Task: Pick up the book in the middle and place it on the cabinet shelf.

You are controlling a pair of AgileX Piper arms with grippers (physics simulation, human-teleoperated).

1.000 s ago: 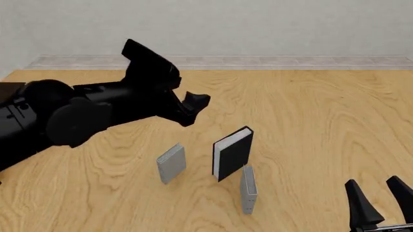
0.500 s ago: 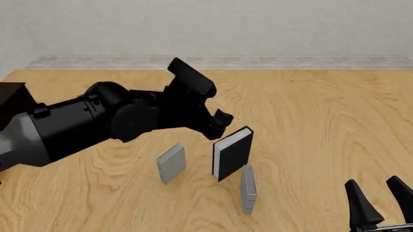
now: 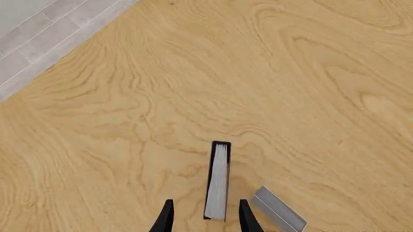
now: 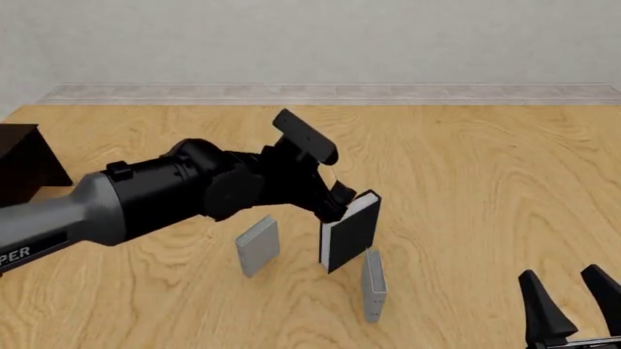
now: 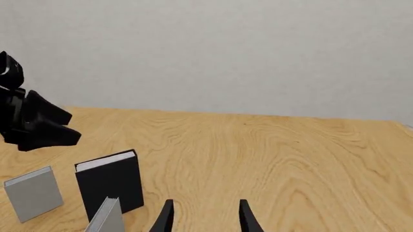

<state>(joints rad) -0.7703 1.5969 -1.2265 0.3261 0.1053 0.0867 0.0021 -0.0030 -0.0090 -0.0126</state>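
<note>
The book (image 4: 350, 231), thick and black with white page edges, stands upright in the middle of the table; it also shows as the book (image 5: 111, 182) in the right wrist view. My left gripper (image 4: 339, 198) hangs open just over its top near corner. In the left wrist view the book's page edge (image 3: 217, 181) runs between the two fingers (image 3: 167, 216) without touching them. The cabinet shelf (image 4: 22, 166) is a dark block at the far left edge. My right gripper (image 4: 574, 299) stands open and empty at the near right.
A small grey book (image 4: 257, 246) stands left of the black one. A second grey book (image 4: 374, 285) stands just in front of it, nearly touching. The left arm (image 4: 165, 193) stretches low across the left half of the table.
The left arm has swung right and down, from well back and left of the book to directly over its top. The books and the right gripper have not moved.
</note>
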